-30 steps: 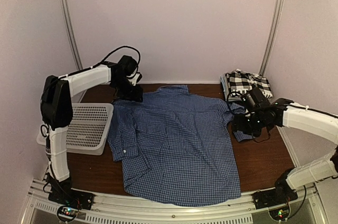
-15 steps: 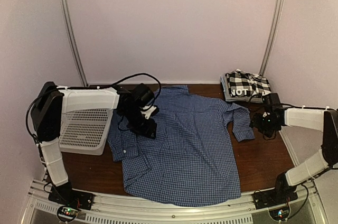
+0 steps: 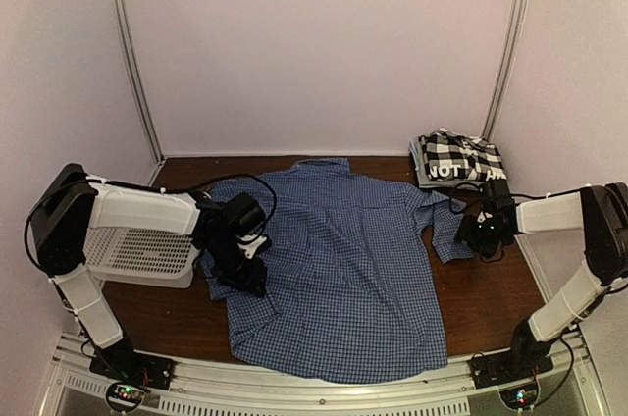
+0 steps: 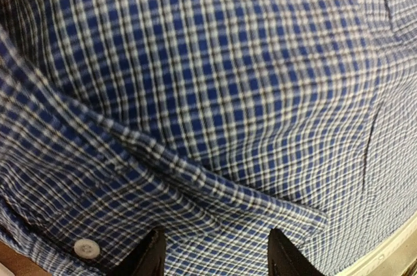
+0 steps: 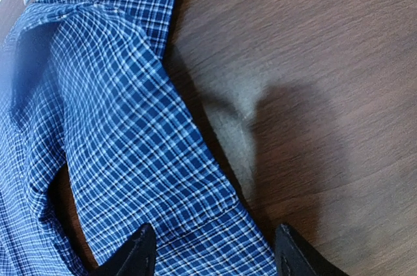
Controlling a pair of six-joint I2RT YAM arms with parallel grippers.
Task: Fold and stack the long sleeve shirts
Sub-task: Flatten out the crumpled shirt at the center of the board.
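- The blue fine-checked collared cloth shirt point(image 3: 334, 259) lies spread flat on the dark brown wooden table point(image 3: 496, 303). Its collar points to the far wall and its hem sits at the near edge, so its long axis runs straight away from the arm bases.
- The black-and-white large-checked cloth shirt point(image 3: 456, 156) with white lettering sits folded in the far right corner, near the right arm and well apart from the left.
- The sleeve on the left arm's side point(image 3: 231, 239) lies doubled along the shirt's edge, running near to far, just beside the white mesh plastic basket point(image 3: 147, 249).
- The left gripper point(image 3: 243, 277) sits low over that sleeve's near end. The arm reaches in from the left with a bent elbow, its white forearm crossing the basket in the top view.
- Its fingers point(image 4: 148, 258) stand spread, with the cuff edge and a small white button point(image 4: 86, 248) just ahead; nothing is pinched.
- The sleeve on the right arm's side point(image 3: 446, 225) sticks out sideways, its cuff end just beside the right gripper point(image 3: 478, 236).
- The right arm stretches low across the table, forearm pointing at the blue shirt.
- Its fingers point(image 5: 133, 253) are also spread, astride the cuff's corner with bare wood alongside, and they grip nothing.
- Each arm is nearer its own sleeve. The next move probably means closing on both cuffs and carrying them inward, which depends on the jaws straddling the cloth edge.
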